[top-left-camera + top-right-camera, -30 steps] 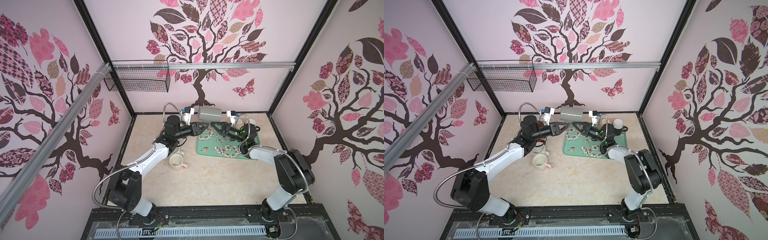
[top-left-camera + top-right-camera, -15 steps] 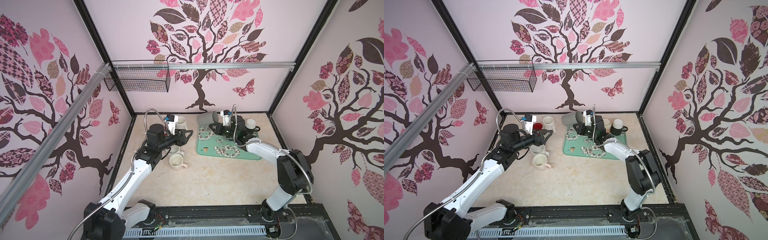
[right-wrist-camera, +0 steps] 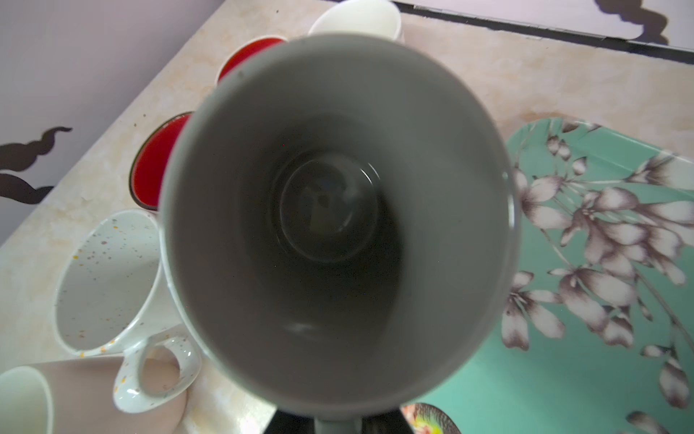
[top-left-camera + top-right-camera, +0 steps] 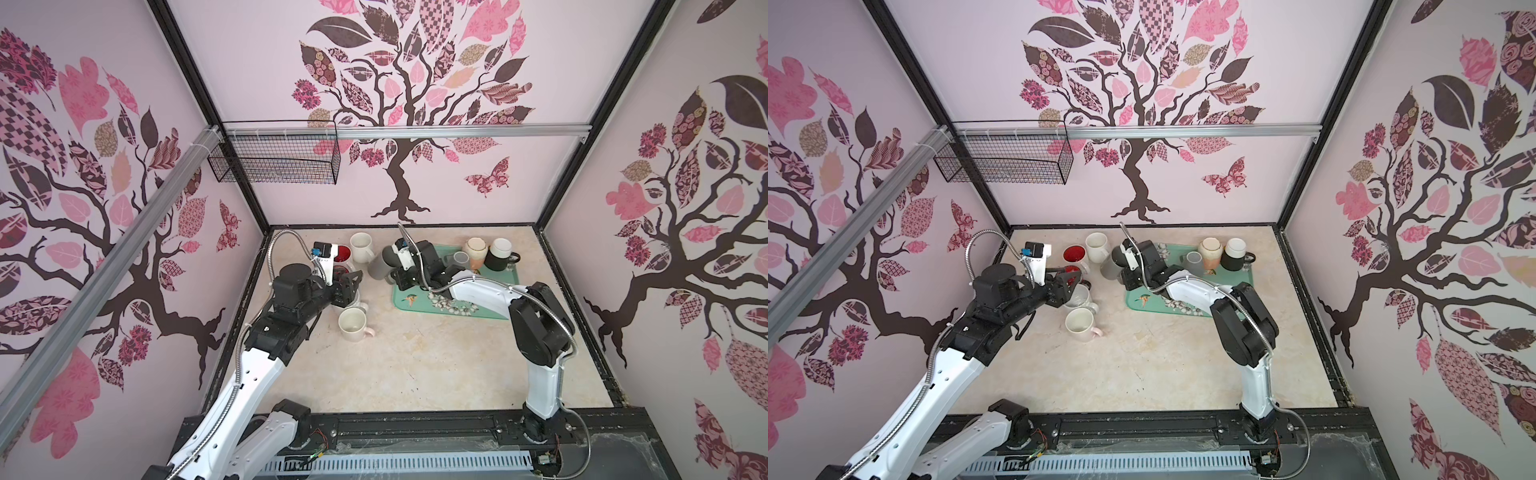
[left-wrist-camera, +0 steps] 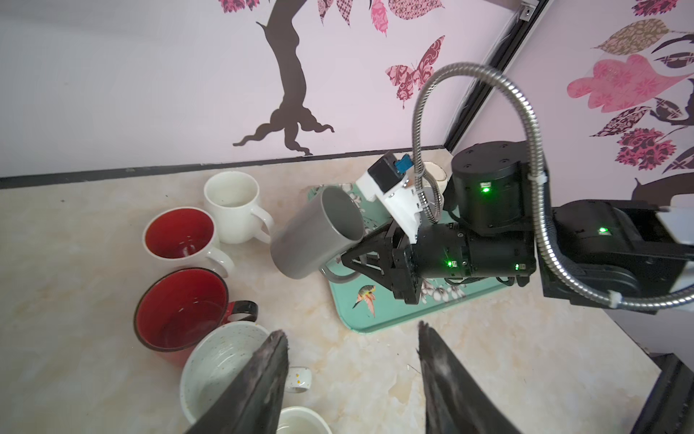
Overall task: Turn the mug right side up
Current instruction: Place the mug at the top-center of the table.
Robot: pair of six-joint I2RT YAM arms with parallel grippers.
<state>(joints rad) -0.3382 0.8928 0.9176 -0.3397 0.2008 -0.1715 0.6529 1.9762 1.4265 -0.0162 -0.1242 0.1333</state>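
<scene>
My right pincer [image 5: 343, 263] is squeezed narrow on the handle [image 5: 332, 273] of the grey mug [image 5: 315, 240]. The handle sits low between my jaws.

From my pincer the mug goes out ahead of me, past the edge of the green tray [image 4: 405, 300] and over the bench [image 4: 415, 365]. It does not stand straight. Its bottom is the far end, low and away from my pincer. Its open mouth is the near end, tipped up and back toward my wrist. In my right wrist view I look right down inside it to the round bottom. I cannot tell if the bottom touches the bench or hangs just over it.

I think the mug is most of the way round. The next bit is to tip the mouth fully up so the bottom comes down flat.

Just past the mug stand a white mug [image 5: 233, 210] and a red mug [image 5: 180, 235], near enough to bump.

My left pincer [image 5: 351, 330] is wide and holds nothing. It hangs over the speckled mug [image 5: 221, 360], well apart from the grey mug. So my right arm is the one to finish.
</scene>
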